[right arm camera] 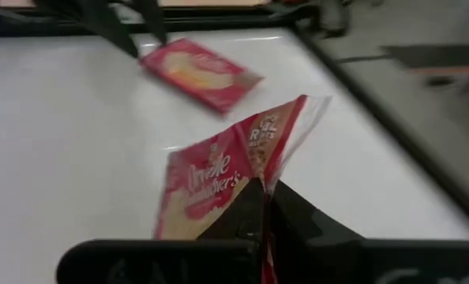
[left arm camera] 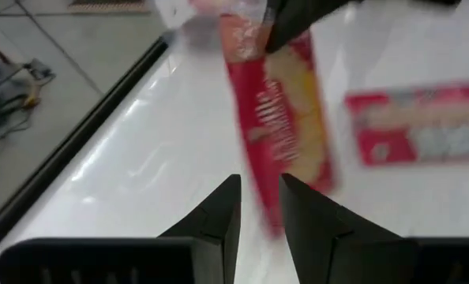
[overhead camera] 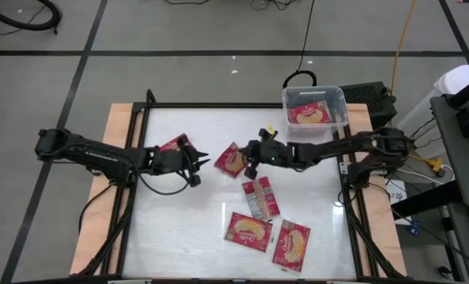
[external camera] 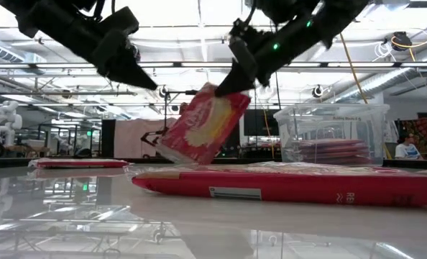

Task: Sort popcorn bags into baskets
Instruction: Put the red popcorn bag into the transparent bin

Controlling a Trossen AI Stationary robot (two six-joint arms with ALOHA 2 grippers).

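My right gripper (overhead camera: 250, 164) is shut on a red popcorn bag (overhead camera: 230, 161) at mid-table, which shows tilted in the low view (external camera: 203, 126). My left gripper (overhead camera: 196, 164) hovers just left of that bag, its fingers a little open (left arm camera: 258, 197) with nothing between them. Another bag (overhead camera: 174, 144) lies flat on the table beside the left arm. Three more bags (overhead camera: 260, 197), (overhead camera: 248, 231), (overhead camera: 290, 244) lie flat toward the near edge. The clear basket (overhead camera: 286, 99) stands at the far right with a bag (overhead camera: 309, 114) inside. My right gripper pinches the bag's upper edge near a corner (right arm camera: 258, 170) between its two fingers. The fingers slant down from the table's right (external camera: 231, 83). The bag hangs tilted below them, picture side toward the near edge. I cannot tell whether its low end (external camera: 181, 155) is clear of the table.
A black box (overhead camera: 373, 99) sits to the right of the basket at the far right. Dark frame rails (overhead camera: 132, 197) run along the table's left and right sides. A cable (overhead camera: 298, 79) loops behind the basket. Bare table top lies at the near left.
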